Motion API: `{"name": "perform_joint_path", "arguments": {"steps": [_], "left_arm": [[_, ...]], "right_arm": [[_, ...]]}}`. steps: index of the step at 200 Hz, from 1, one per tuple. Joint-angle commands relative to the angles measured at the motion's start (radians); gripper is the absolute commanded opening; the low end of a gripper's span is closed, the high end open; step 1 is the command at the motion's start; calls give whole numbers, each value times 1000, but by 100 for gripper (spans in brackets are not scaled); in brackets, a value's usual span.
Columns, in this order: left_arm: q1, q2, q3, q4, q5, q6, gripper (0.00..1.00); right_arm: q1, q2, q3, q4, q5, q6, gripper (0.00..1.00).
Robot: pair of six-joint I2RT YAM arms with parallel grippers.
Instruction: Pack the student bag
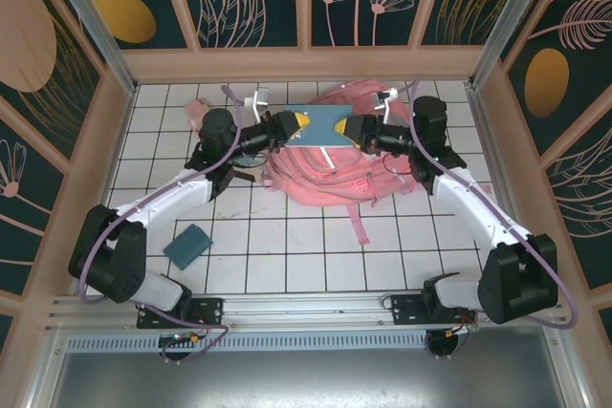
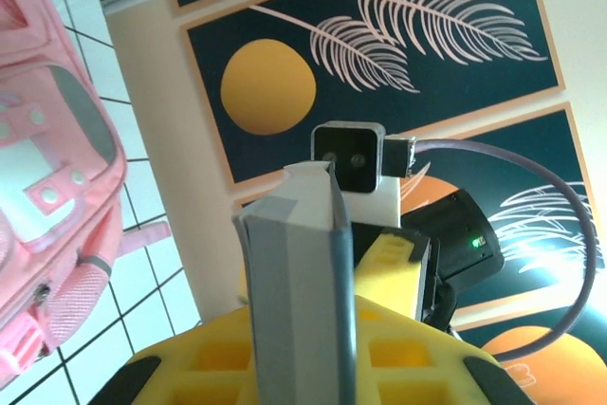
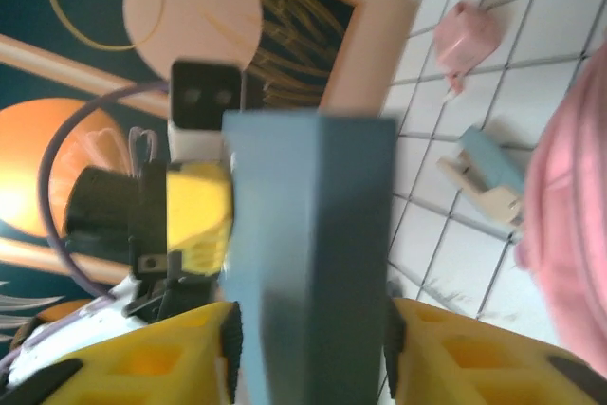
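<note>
**Top external view**
- Counter: white tiled surface with walls on three sides.
- Student bag: large, pink, lying flat at the middle rear of the counter, with straps trailing toward the near edge.
- Blue book: flat and held level in the air over the rear half of the bag, spanning the gap between the two arms.
- Left gripper: closed on the book's left end.
- Right gripper: at the book's right end, with a finger on each side of it. It is opening to let go.
- Teal pad: lying flat on the counter to the near left, well apart from the bag.
- Small pink item: at the rear left, beside the left arm.

**Left wrist view**
- Blue book: seen end-on, rising between the yellow fingers of the left gripper, which clamp it.
- Right gripper: at the book's far end, with one yellow finger visible.
- Student bag: at the left edge, on the tiles below.

**Right wrist view**
- Blue book: standing between the fingers of the right gripper, which are opening to let go.
- Left gripper: on the book's far end.
- Small pink item: on the tiles.
- Blue-and-beige object: just beside the student bag, which is at the right edge.
</note>
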Motion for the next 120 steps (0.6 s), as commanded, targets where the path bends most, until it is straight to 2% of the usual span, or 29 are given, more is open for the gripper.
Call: {"name": "perform_joint_path", "arguments": {"steps": [1, 32, 70, 85, 120], "left_arm": [[68, -70, -38, -80, -33, 49, 0], [173, -160, -90, -215, -83, 109, 0], [269, -266, -104, -488, -225, 270, 0], [292, -299, -112, -558, -269, 313, 0], [308, -353, -118, -665, -353, 371, 0]], "right_arm": [[-5, 27, 97, -210, 145, -174, 51], [44, 89, 201, -409, 367, -303, 52], [199, 236, 351, -575, 707, -424, 49], [247, 327, 428, -638, 826, -457, 45], [359, 503, 572, -711, 1005, -531, 41]]}}
